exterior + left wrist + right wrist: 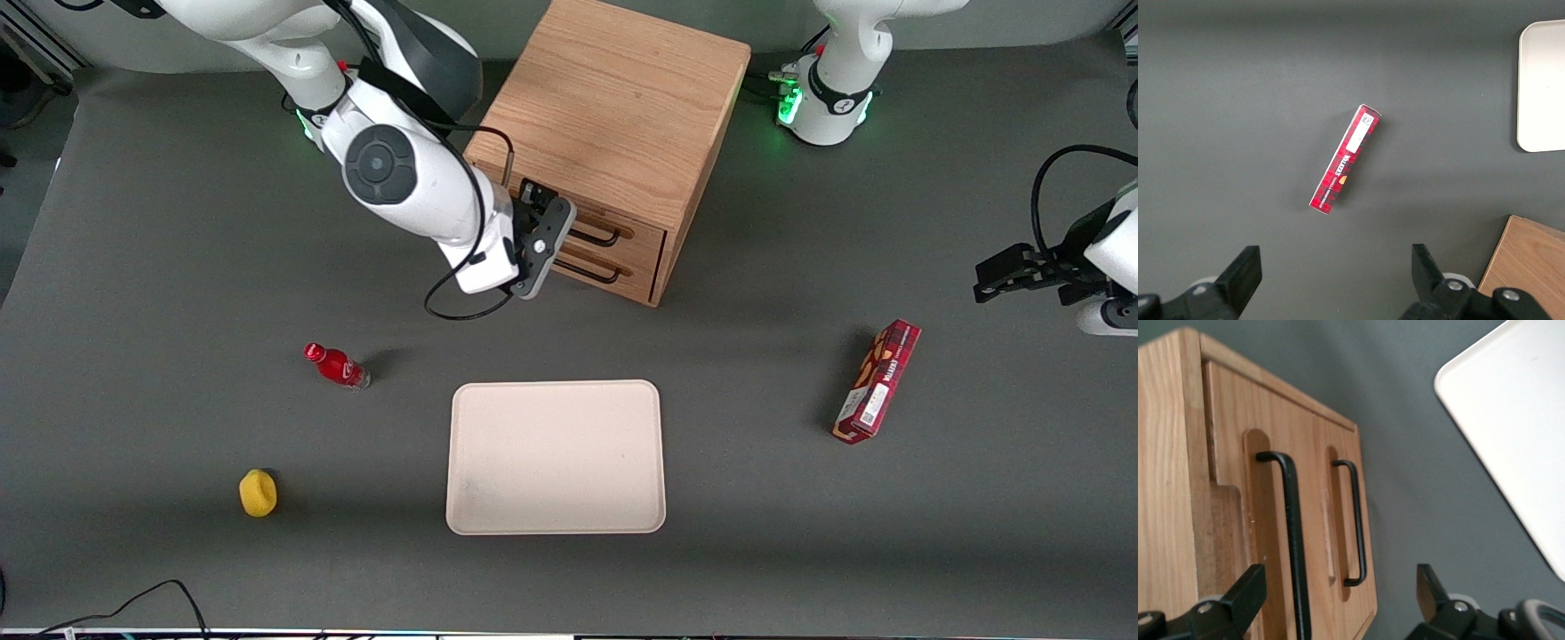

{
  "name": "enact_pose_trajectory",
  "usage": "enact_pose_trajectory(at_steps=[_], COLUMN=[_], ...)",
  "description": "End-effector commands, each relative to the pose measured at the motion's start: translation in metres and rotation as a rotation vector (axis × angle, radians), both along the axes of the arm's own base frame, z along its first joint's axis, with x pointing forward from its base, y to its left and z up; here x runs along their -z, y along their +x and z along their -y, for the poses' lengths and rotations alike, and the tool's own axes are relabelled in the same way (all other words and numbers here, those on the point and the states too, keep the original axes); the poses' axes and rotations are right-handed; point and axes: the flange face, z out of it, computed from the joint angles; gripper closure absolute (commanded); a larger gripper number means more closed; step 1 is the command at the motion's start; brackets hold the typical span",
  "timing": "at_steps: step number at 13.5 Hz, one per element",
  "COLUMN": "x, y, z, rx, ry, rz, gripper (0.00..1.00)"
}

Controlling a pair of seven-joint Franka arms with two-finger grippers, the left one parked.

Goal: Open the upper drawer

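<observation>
The light oak cabinet [613, 107] stands at the back middle of the table with two drawers in its front. The upper drawer [638, 229] is shut, its black wire handle [597, 236] just above the lower drawer's handle [591, 272]. My right gripper [553, 229] is open and empty, right in front of the drawer fronts at handle height, touching nothing. In the right wrist view the upper drawer's handle [1293, 540] runs between the spread fingers of the gripper [1337, 600], close to one finger [1245, 592]. The lower handle [1357, 520] is beside it.
A cream tray [556, 458] lies nearer the front camera than the cabinet. A red bottle [336, 365] and a yellow object [258, 493] lie toward the working arm's end. A red box [877, 380] lies toward the parked arm's end.
</observation>
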Motion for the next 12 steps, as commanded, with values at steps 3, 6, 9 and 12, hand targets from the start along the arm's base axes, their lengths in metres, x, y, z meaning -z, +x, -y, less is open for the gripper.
enact_pose_trajectory(at_steps=[3,6,9,12], x=[0.021,0.035,0.052,0.061], y=[-0.012,-0.013,-0.021,-0.017], z=[-0.009,-0.016,-0.026,-0.025], rx=[-0.036,-0.031,-0.054,-0.064], ry=[-0.012,0.006,-0.009,-0.019], rz=[-0.025,-0.015,0.019,0.036], gripper=[0.00,0.00,0.00,0.00])
